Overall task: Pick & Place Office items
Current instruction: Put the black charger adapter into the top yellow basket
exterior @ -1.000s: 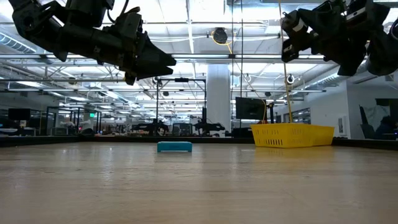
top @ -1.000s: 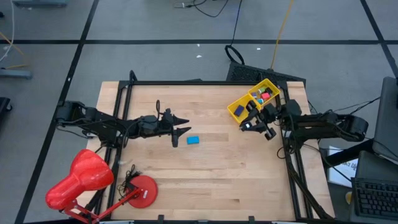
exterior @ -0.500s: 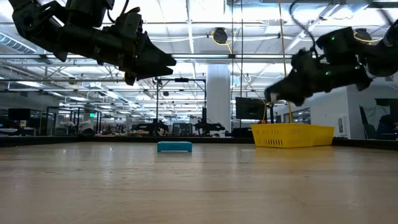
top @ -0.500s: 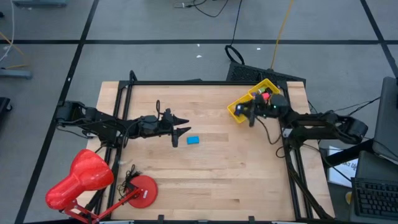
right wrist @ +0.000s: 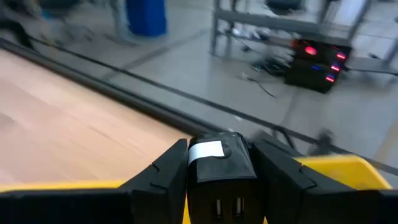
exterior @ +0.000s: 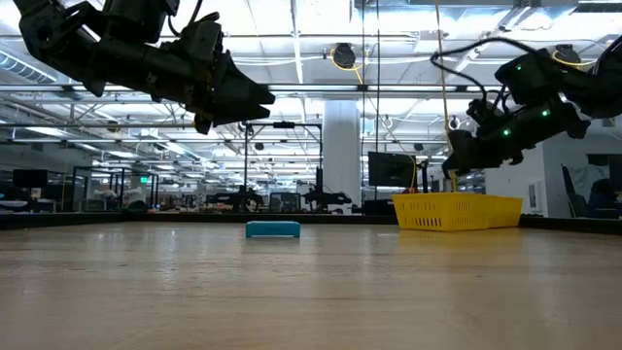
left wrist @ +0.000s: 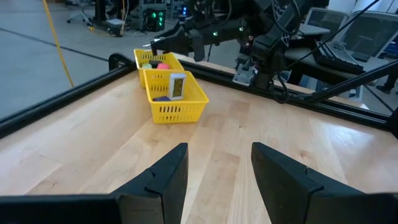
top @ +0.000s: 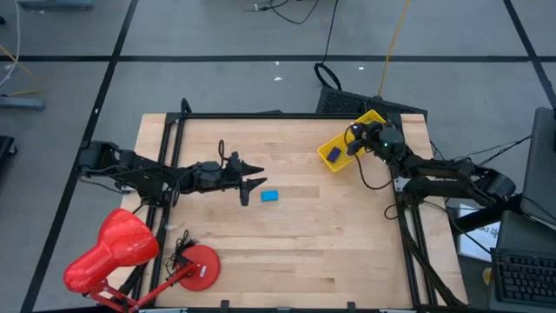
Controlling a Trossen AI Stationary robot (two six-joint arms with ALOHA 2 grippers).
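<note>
Right gripper [top: 354, 137] is up over the yellow tray [top: 340, 144] at the far right of the table, and it's clamped on a small black block with a white label [right wrist: 216, 163] (the right wrist view shows it snug between the two fingers, with the tray's yellow rim just beneath). From the low view the gripper [exterior: 455, 163] hangs right above the tray [exterior: 455, 211], not touching it.

Left gripper [top: 257, 183] sits above the middle of the table, fingers spread apart with nothing between them. A blue piece [top: 270, 196] lies flat on the wood just to its right, near the fingertips but apart from them.

Inside the tray there's a dark blue piece [top: 334, 154] at the near end, plus a pink one [left wrist: 163, 66] farther back. A big red desk lamp [top: 115, 249] lies at the near left corner.
</note>
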